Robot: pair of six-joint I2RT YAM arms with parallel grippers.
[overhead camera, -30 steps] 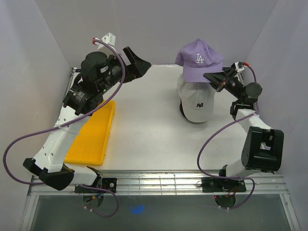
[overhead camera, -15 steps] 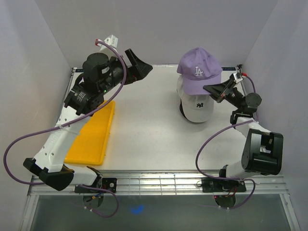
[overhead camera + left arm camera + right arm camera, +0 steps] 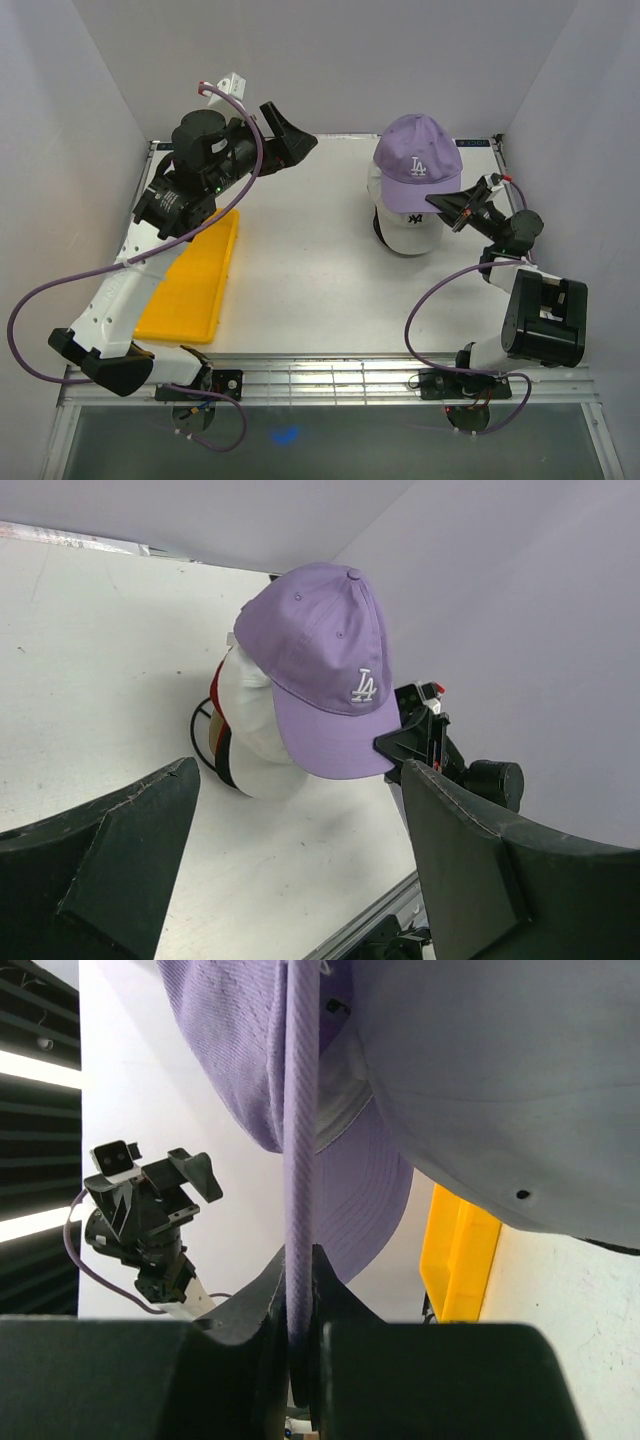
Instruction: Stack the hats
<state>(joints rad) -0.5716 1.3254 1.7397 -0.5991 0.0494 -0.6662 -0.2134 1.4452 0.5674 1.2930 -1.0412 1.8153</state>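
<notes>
A lavender hat (image 3: 418, 155) with a white LA sits over a white hat (image 3: 410, 228) with a black NY at the back right of the table. Red and black edges of other hats show under the white one in the left wrist view (image 3: 214, 705). My right gripper (image 3: 438, 205) is shut on the brim of the lavender hat (image 3: 300, 1160); the brim's edge runs up between the jaws. My left gripper (image 3: 290, 135) is open and empty, raised over the back left, far from the stack. The lavender hat also shows in the left wrist view (image 3: 320, 650).
A yellow tray (image 3: 195, 280) lies at the left of the table, under my left arm. White walls close in the back and both sides. The right wall is close behind my right arm.
My right gripper has lowered the lavender hat and swung it a little right, down over the white hat. My left arm has barely moved.
</notes>
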